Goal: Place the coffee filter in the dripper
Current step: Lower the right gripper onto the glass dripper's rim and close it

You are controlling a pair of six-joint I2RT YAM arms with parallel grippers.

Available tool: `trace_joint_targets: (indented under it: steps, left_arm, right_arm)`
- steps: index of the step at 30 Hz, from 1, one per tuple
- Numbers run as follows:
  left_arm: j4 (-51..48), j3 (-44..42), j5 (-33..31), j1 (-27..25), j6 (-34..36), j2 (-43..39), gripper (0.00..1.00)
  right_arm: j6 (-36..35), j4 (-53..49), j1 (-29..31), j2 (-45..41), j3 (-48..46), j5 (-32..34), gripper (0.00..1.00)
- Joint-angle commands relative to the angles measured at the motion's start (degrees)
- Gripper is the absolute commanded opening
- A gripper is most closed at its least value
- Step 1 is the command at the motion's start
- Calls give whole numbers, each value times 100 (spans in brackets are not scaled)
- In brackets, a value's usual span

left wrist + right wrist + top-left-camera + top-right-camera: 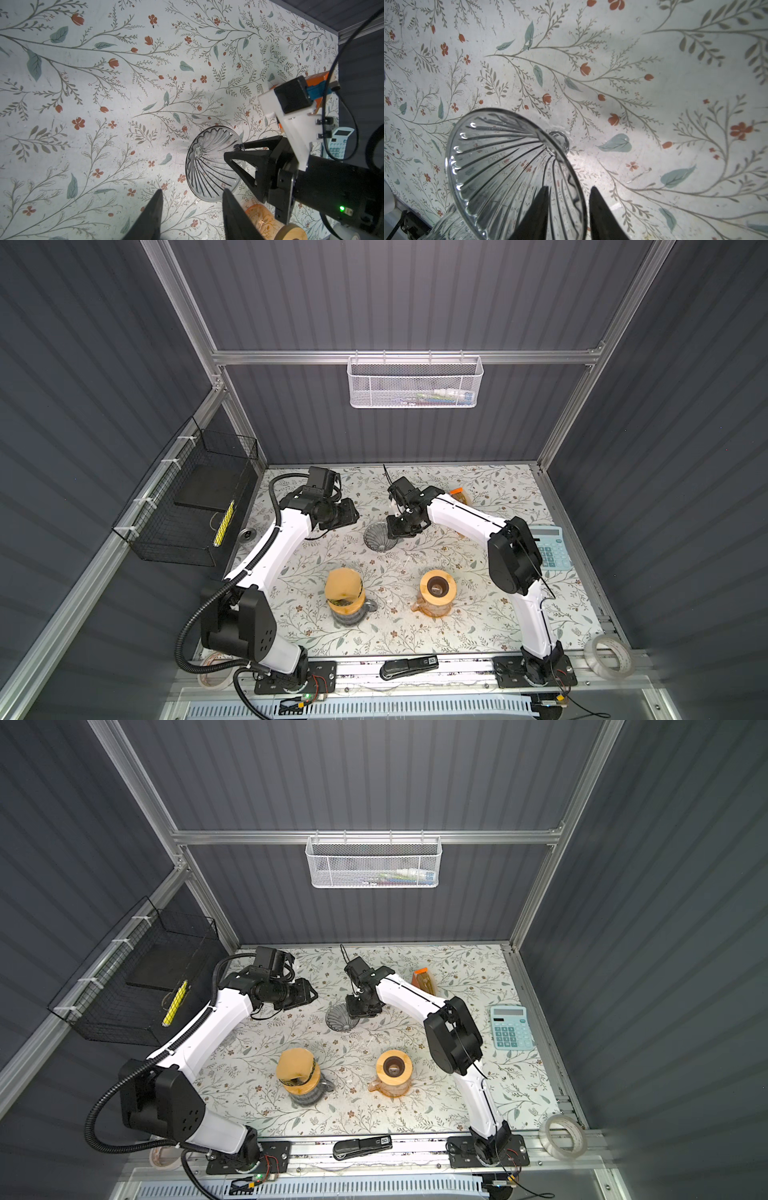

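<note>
The clear ribbed glass dripper [380, 536] [341, 1016] stands upright at the back middle of the floral table. My right gripper [395, 531] [570, 187] straddles its rim, one finger inside the cone [500, 158] and one outside. The jaws are open, with a gap showing beside the glass. A tan paper coffee filter [341, 584] [293, 1065] sits atop a grey carafe with a wooden collar at front left. My left gripper [349, 514] [192, 190] hovers open and empty just left of the dripper [207, 166].
An orange carafe with a wooden collar [436, 593] stands at the front middle. A calculator [548, 547] lies at the right, and an orange-clipped pack [459, 497] behind the right arm. A stapler [409, 668] and a tape roll [609, 655] sit by the front rail.
</note>
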Motion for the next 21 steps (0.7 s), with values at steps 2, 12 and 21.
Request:
trace_joint_targets:
  steps: [2, 12, 21]
  left_arm:
    - [-42, -55, 152, 69, 149, 91, 47]
    - [-23, -57, 199, 103, 123, 109, 47]
    - [-40, -100, 198, 124, 122, 78, 47]
  right_arm:
    - [-3, -166, 25, 153, 192, 35, 31]
    - [-28, -260, 25, 287, 306, 35, 25]
    - [-21, -282, 25, 356, 341, 26, 19]
